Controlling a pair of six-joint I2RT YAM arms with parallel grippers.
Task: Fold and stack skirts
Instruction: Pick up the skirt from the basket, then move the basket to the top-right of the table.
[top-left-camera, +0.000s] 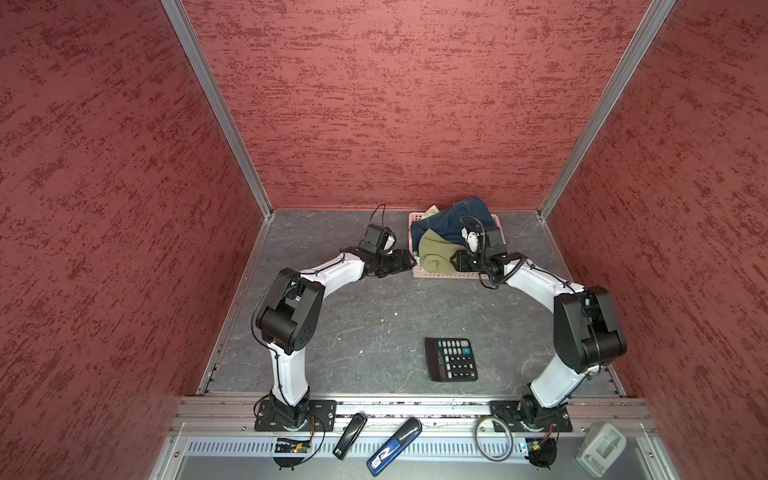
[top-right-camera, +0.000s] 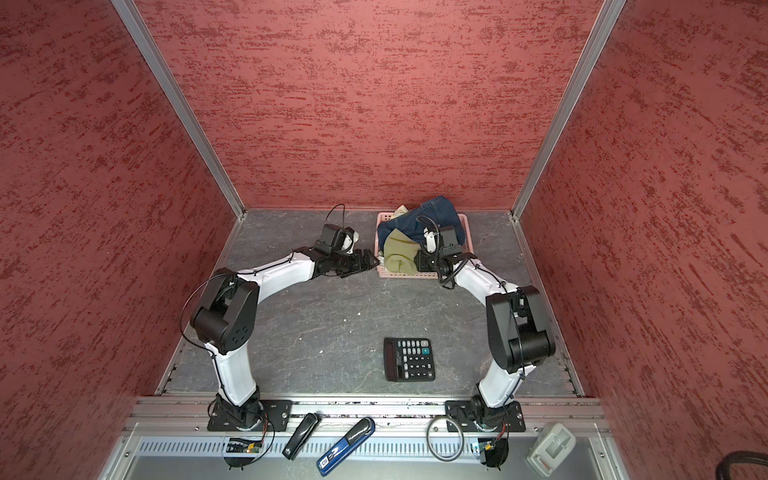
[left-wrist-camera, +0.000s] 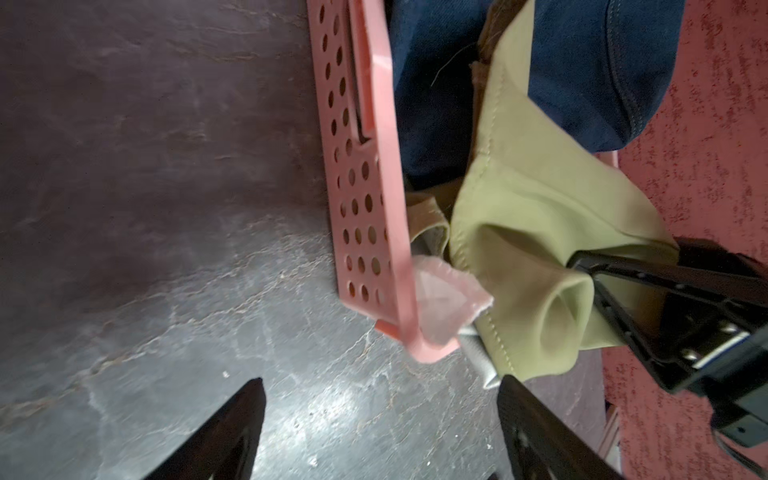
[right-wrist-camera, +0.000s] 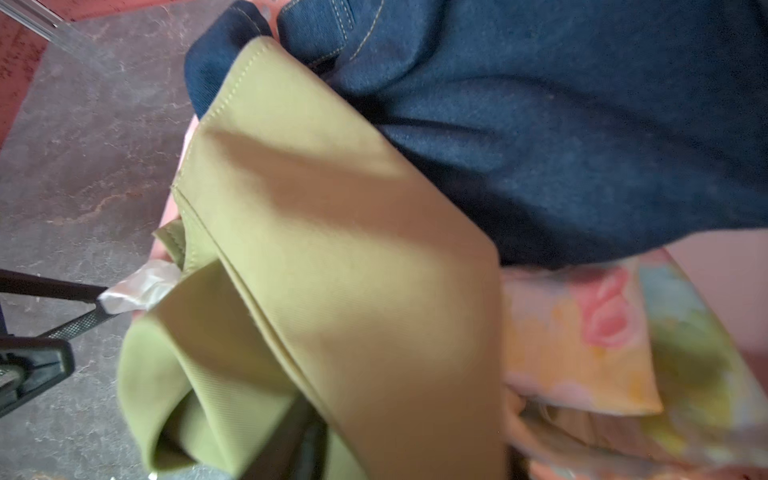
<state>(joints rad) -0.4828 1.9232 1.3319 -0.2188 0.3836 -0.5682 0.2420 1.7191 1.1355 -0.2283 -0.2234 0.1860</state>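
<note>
1. The left gripper (top-left-camera: 409, 262) hovers low over the table, just outside the left wall of the pink basket (top-left-camera: 432, 274). Its jaws stand wide apart with nothing between them. If it reaches in from here it could knock that wall (the basket looks light enough to slide).
2. The olive-green skirt (top-left-camera: 434, 253) lies crumpled in the near part of the basket, spilling over the front rim. Part of it is tucked under the denim skirt (top-left-camera: 449, 224), which fills the far part and rises over the back rim. A pull on the olive cloth may drag the denim out with it, or lift the basket.
3. The calculator (top-left-camera: 451, 359) sits on the open table, nearer the arm bases. A skirt spread there for folding could snag on it.
4. The right gripper (top-left-camera: 455, 259) is clenched on a bunched fold of the olive-green skirt. A pinch on one loose fold may slip.
5. The floral skirt (right-wrist-camera: 602, 340) lies beneath both, mostly hidden.
</note>
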